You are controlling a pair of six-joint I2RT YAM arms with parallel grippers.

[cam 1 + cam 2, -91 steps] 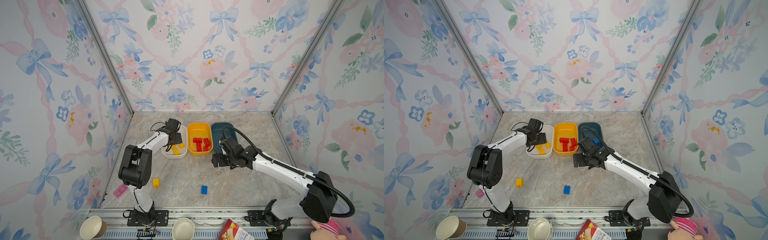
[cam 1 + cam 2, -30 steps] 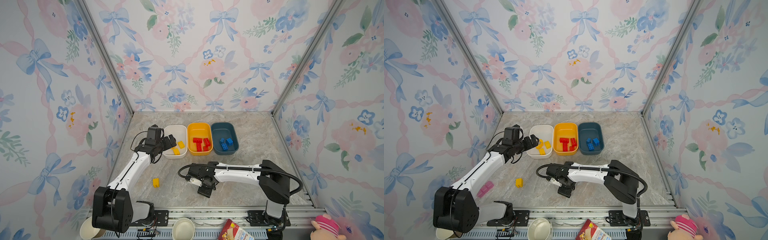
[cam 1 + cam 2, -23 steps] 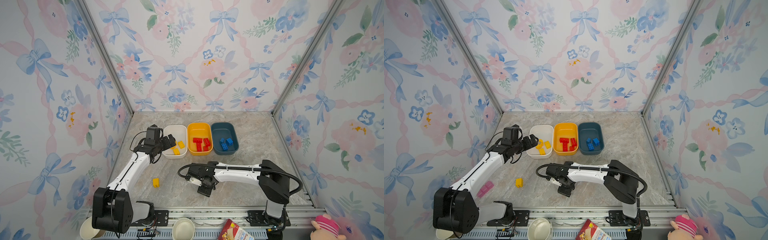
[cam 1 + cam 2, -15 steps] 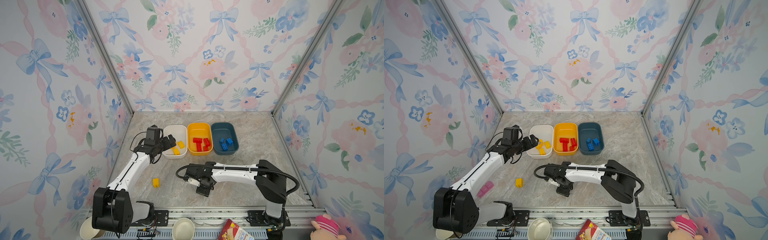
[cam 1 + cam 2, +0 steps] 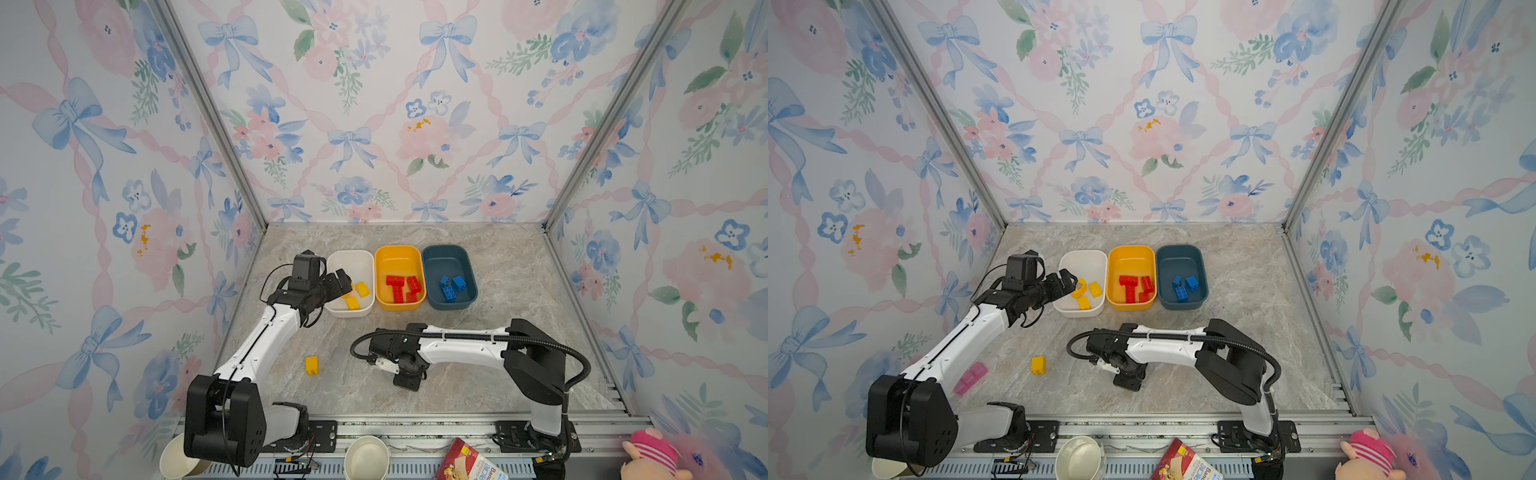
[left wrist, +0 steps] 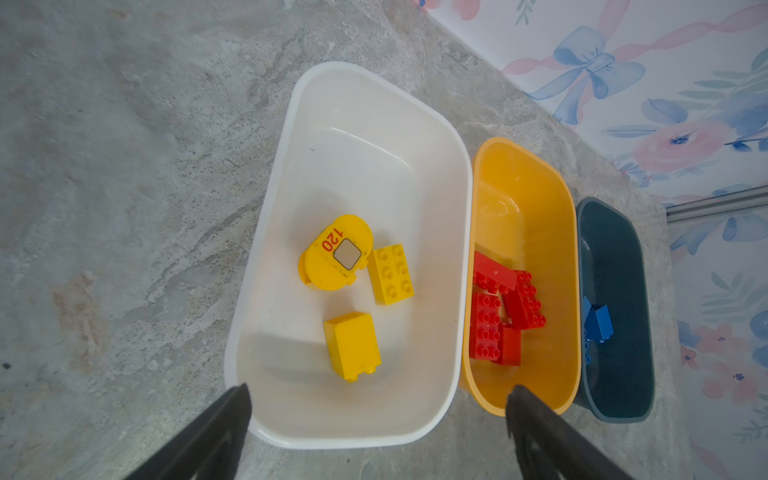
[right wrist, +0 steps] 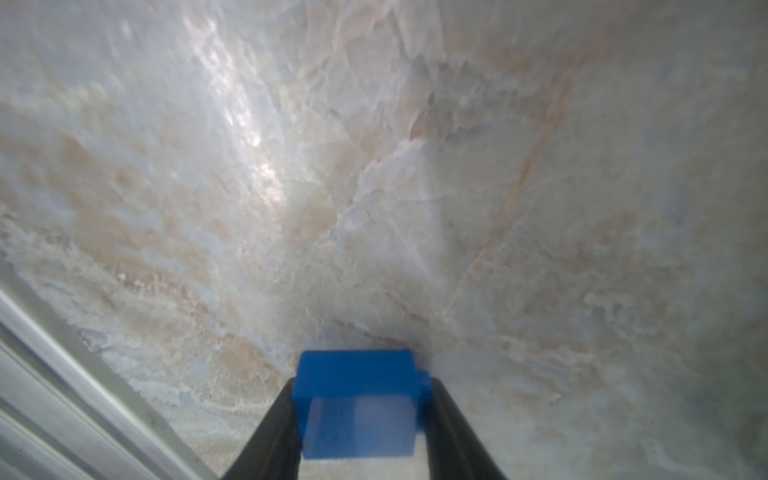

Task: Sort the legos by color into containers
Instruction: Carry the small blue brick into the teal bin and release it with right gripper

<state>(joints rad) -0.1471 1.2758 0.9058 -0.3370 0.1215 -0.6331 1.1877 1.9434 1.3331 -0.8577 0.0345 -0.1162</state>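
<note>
Sitting mid-back on the grey marble-look tabletop (image 5: 490, 257): white plastic tub (image 5: 350, 258), yellow-orange plastic tub (image 5: 398, 254), dark teal plastic tub (image 5: 447, 253). Left gripper (image 6: 379, 392) gapes over white tub's left rim. Right gripper (image 7: 362, 386) clamps small blue plastic brick (image 7: 353, 372) near front edge.

One number reads clearly from where I stand: a red "120" printed on the curved top of a rounded yellow lego (image 6: 334, 252), beside a blank grey square. The piece lies in the white tub (image 6: 353, 104), at about 11 o'clock from the middle of the table (image 5: 519, 291). At 6 o'clock, past the front rail, a red-and-white carton (image 5: 473, 465) shows dark lettering that starts "Ban"; the rest is cut off, and its finer print is too small to read.
</note>
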